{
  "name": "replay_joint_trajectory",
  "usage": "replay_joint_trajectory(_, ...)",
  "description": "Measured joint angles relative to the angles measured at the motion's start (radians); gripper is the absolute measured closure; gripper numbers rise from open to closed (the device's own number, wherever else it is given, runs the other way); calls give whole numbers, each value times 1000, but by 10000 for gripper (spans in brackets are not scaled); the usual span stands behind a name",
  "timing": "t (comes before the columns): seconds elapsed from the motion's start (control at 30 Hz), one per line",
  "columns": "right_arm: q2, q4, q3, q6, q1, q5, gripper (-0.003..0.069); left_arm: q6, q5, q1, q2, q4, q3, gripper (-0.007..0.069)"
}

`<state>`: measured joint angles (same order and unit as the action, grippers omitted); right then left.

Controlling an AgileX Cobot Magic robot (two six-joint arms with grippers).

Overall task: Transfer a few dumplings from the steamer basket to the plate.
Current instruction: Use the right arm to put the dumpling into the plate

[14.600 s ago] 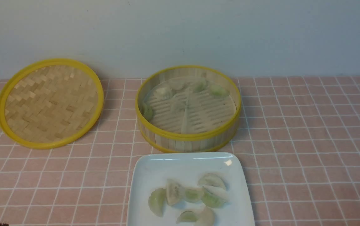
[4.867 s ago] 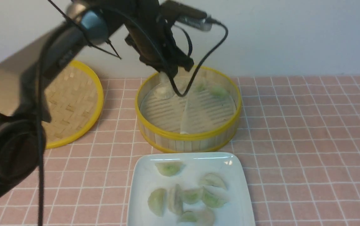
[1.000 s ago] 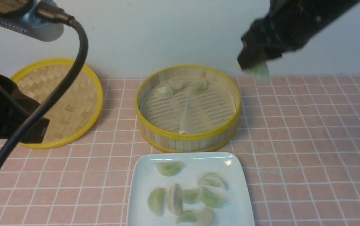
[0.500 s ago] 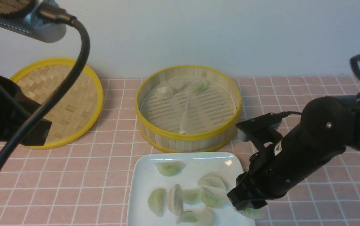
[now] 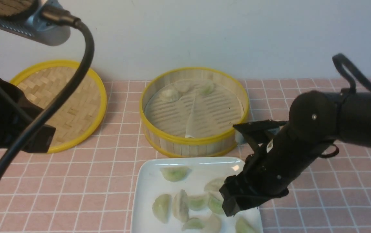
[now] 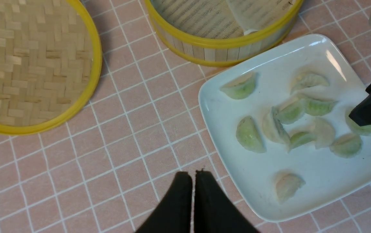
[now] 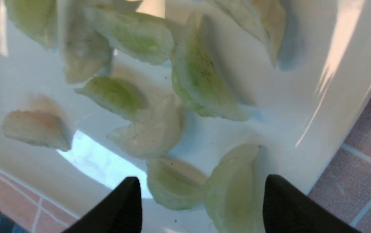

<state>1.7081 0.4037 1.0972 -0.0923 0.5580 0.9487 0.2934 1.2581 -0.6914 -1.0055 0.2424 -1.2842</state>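
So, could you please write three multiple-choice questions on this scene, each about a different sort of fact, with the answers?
1. Where is the woven lid?
A) On top of the basket
B) Left of the basket
C) Under the plate

2. What colour are the rims of the steamer basket?
A) Yellow
B) Red
C) Blue

3. What state is the right gripper in?
A) Shut, with nothing between its fingers
B) Shut on the lid
C) Open over the plate

Answers:
1: B, as the front view shows the lid beside the basket, on the robot's left.
2: A, as both top and bottom bands are yellow.
3: C, as its fingers stand wide apart, with clear space beside the dumpling between them.
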Motion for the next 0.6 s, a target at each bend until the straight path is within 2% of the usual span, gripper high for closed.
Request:
replay_joint_trajectory(0.07, -40, -24, 76, 16, 0, 106, 251, 0, 0, 0, 0, 0, 0, 631)
replay_joint_trajectory(0.17, -164, -75, 138, 78, 0, 212, 396, 0, 0, 0, 0, 0, 0, 631)
replay_joint_trajectory(0.33, -478, -180, 157, 166, 0, 225, 626, 0, 0, 0, 0, 0, 0, 631)
replay_joint_trajectory(0.43, -704, -270, 121, 197, 0, 154, 662, 0, 0, 0, 0, 0, 0, 631)
replay_joint_trajectory(0.6, -1095, -404, -61, 219, 0, -39, 672, 0, -8, 0, 0, 0, 0, 631)
